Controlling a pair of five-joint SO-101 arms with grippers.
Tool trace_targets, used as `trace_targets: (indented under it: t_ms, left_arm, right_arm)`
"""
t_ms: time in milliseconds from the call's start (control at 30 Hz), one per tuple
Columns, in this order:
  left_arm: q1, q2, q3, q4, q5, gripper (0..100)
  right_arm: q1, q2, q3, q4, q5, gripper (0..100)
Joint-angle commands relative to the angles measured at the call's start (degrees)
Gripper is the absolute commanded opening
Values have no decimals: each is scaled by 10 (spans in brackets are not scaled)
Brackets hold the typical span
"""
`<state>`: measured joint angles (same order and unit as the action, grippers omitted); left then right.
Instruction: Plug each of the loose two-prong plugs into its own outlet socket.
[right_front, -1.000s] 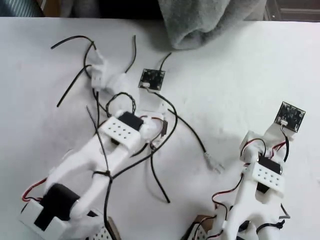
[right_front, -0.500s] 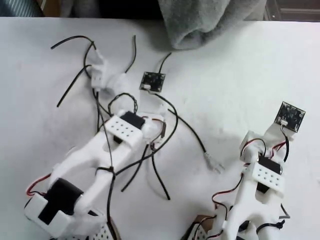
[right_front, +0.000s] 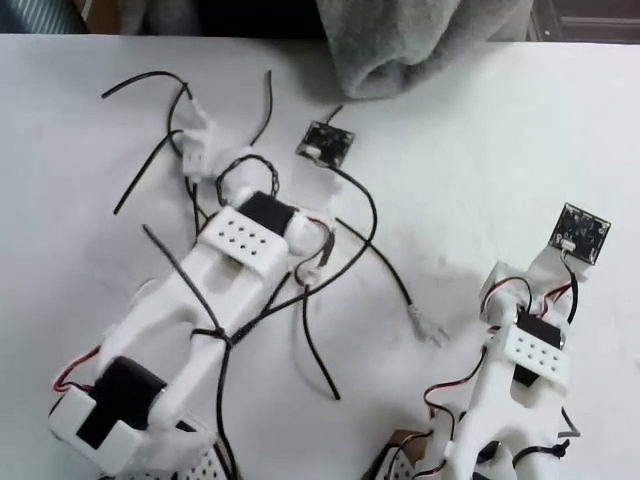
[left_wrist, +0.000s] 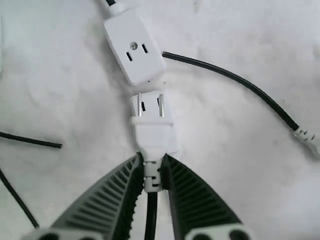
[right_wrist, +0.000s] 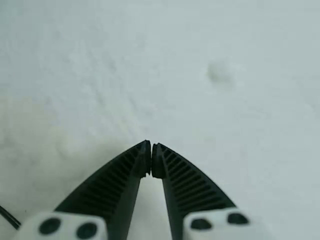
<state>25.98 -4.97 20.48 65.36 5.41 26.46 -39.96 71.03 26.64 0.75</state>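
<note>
Currently, the left gripper (left_wrist: 152, 160) is clamping the white plug (left_wrist: 151, 120) by its cord end; its prongs are pointing at the outlet socket (left_wrist: 134, 47), just short of it; the right gripper (right_wrist: 151, 160) is sitting closed, empty, over the table (right_wrist: 225, 60).

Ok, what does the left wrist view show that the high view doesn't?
Left wrist view: the left gripper shut on the plug at its cord end, prongs toward the socket, just short of it. High view: the right arm off to the side and a grey cloth at the table far edge. Shared: the white table and black cords.
</note>
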Motion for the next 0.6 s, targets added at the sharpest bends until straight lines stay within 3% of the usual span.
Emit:
trace_targets:
  t_ms: [0,300,433,567]
  left_arm:
    - [-5,-6,-25,13,-77,24]
    - [-5,-125,107,-76,-90,24]
    - [-34,-244,204,-71,-132,24]
    - [-95,-314,273,-18,-192,24]
  right_arm:
    - [-7,-9,-3,-7,-4,19]
    - [-7,-9,-3,-7,-4,19]
    - [-7,-9,-3,-7,-4,19]
    - [-7,-9,-3,-7,-4,19]
